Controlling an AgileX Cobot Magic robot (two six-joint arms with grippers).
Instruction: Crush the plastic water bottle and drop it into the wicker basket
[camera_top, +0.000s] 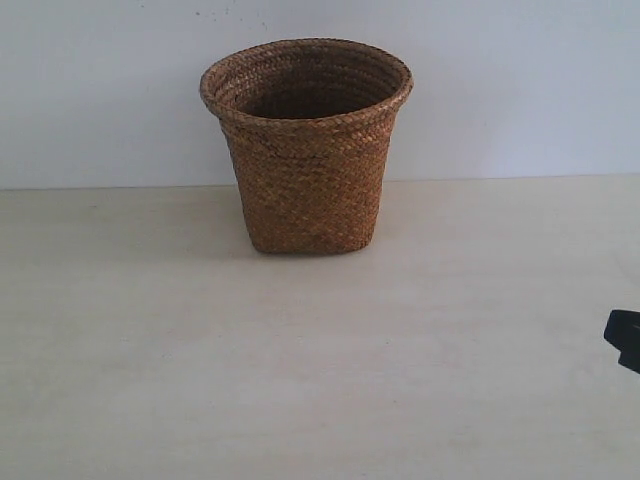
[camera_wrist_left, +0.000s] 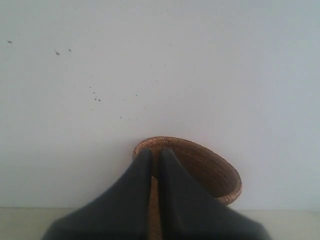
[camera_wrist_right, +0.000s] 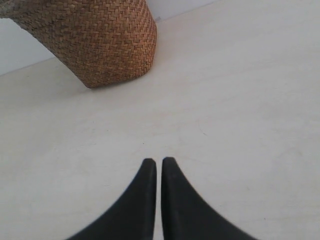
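The brown wicker basket stands upright at the back middle of the table, near the wall. No plastic water bottle shows in any view. In the left wrist view my left gripper is shut with nothing between its black fingers, and the basket's rim lies just behind its tips. In the right wrist view my right gripper is shut and empty, well above the bare table, with the basket's wall some way ahead. Only a black bit of the right arm shows at the exterior view's right edge.
The pale table runs from the basket to the front edge. A plain white wall stands close behind the basket.
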